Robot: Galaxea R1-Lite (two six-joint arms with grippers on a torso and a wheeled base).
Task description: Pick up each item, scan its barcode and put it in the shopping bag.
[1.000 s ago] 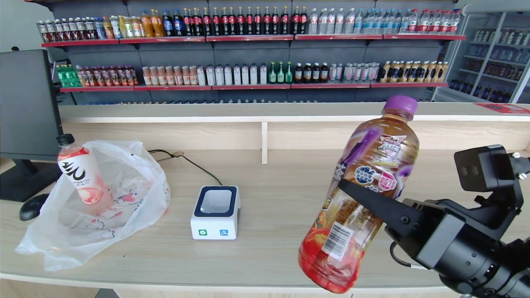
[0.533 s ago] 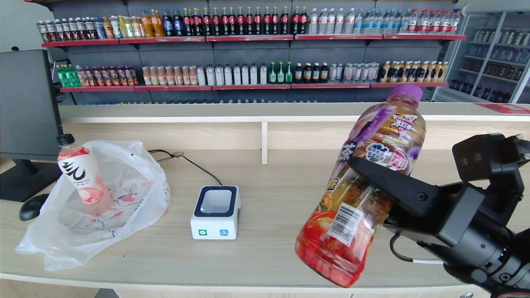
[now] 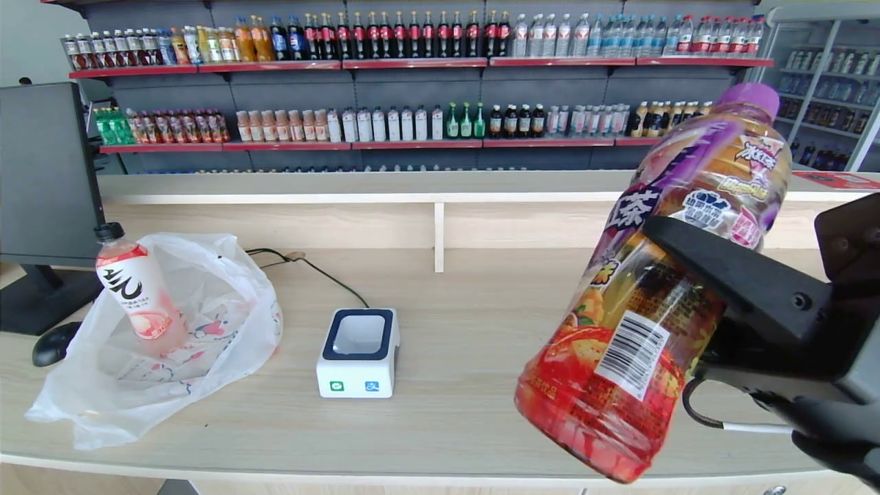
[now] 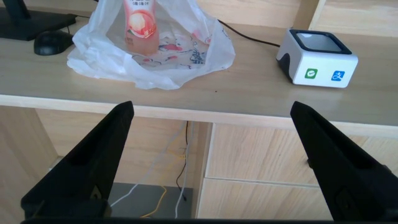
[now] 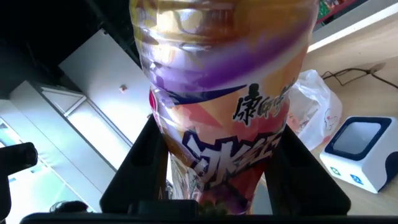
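Note:
My right gripper (image 3: pixel 694 275) is shut on a purple-capped iced tea bottle (image 3: pixel 653 289), held tilted in the air above the counter's right front, barcode facing outward. The same bottle (image 5: pixel 217 106) sits clamped between the jaws in the right wrist view. The white scanner (image 3: pixel 359 352) with a dark blue top sits mid-counter. To its left the clear plastic shopping bag (image 3: pixel 213 323) holds an upright pink drink bottle (image 3: pixel 137 289). My left gripper (image 4: pixel 211 162) hangs open in front of the counter's front edge, with the bag (image 4: pixel 180 59), pink bottle (image 4: pixel 142 28) and scanner (image 4: pixel 316 57) beyond it.
A black monitor (image 3: pixel 45 179) and mouse (image 3: pixel 53 342) stand at the counter's left end. The scanner's cable (image 3: pixel 309 268) runs back toward a raised wooden ledge (image 3: pixel 440 199). Shelves of drinks (image 3: pixel 412 82) fill the wall behind.
My right gripper has carried the iced tea bottle up and to the right, closer to the head camera. Bag, pink bottle and scanner have stayed put.

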